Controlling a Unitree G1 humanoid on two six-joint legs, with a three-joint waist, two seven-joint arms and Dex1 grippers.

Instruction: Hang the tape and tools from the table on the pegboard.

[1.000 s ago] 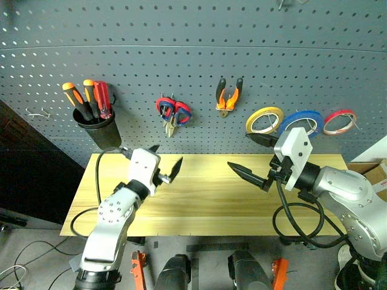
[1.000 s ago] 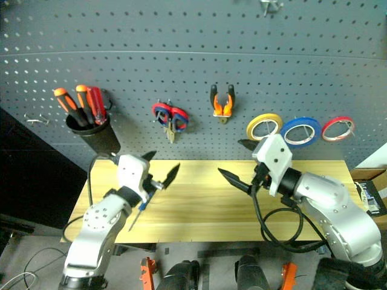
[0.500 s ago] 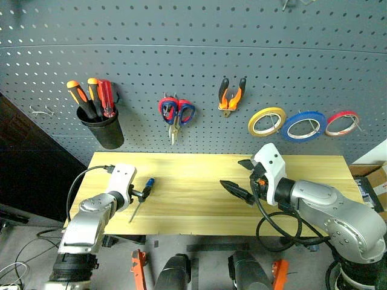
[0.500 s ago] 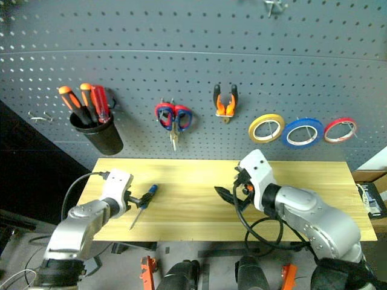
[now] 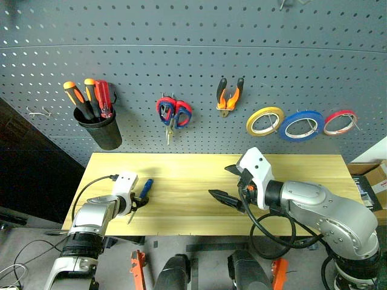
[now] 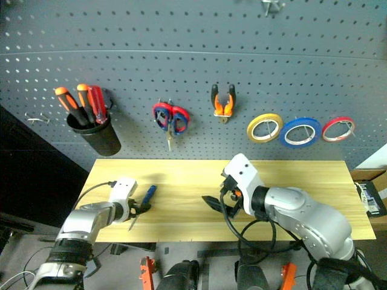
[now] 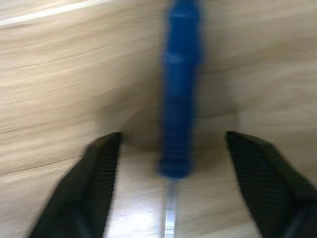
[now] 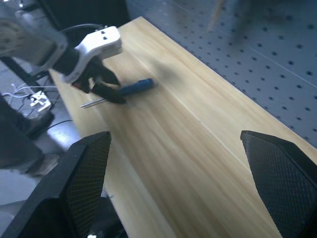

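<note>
One tool is left on the counter (image 5: 199,166) as far as I can see: the blue-handled screwdriver (image 5: 145,188), lying flat near the left end with its handle pointing toward the pegboard (image 5: 193,66) and its steel shaft toward the front edge. My left gripper (image 5: 140,201) is down over it, and through the left wrist camera I see the blue handle running up between the two black fingers (image 7: 94,183) with a clear gap of wood on either side, so the fingers stand apart and straddle the tool; nothing is clamped yet. Moving outward, the rest of the job looks done: the blue tape ring (image 5: 300,124) hangs on the board between a yellow ring (image 5: 265,120) and a red ring (image 5: 339,121), the orange-and-black pliers (image 5: 229,95) hang near the middle, and beside the red scissors (image 5: 174,112) something steel hangs, though I cannot tell whether that is the dark-handled pair. A black cup (image 5: 100,128) at the left of the board holds orange and red screwdrivers (image 5: 89,99). My right gripper (image 5: 228,185) hovers empty above the middle of the counter, fingers spread wide. By my reckoning, what is left is closing on the screwdriver, lifting it and getting it onto the board, likely into that cup.
</note>
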